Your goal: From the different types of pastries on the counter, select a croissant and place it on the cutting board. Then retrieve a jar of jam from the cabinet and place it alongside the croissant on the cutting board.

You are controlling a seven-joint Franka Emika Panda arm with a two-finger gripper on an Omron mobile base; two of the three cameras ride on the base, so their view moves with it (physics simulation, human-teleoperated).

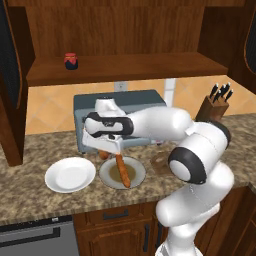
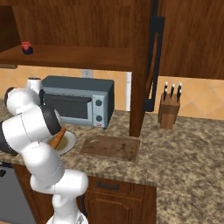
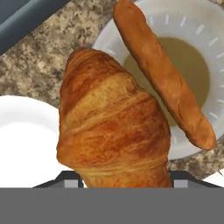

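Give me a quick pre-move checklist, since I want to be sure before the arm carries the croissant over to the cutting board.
1. Croissant sits between the claw's finger tips, off the plates: ok, judging by the hand view; the contact itself is hidden.
2. Right pastry taken: ok. The baguette stick lies across the tan-centred plate.
3. Cutting board free of objects: ok in the right base view.
4. Path to the board: cannot tell. The toaster oven stands close behind the plates, and the arm hides part of the route.
5. Jam jar on the cabinet shelf for later: ok.
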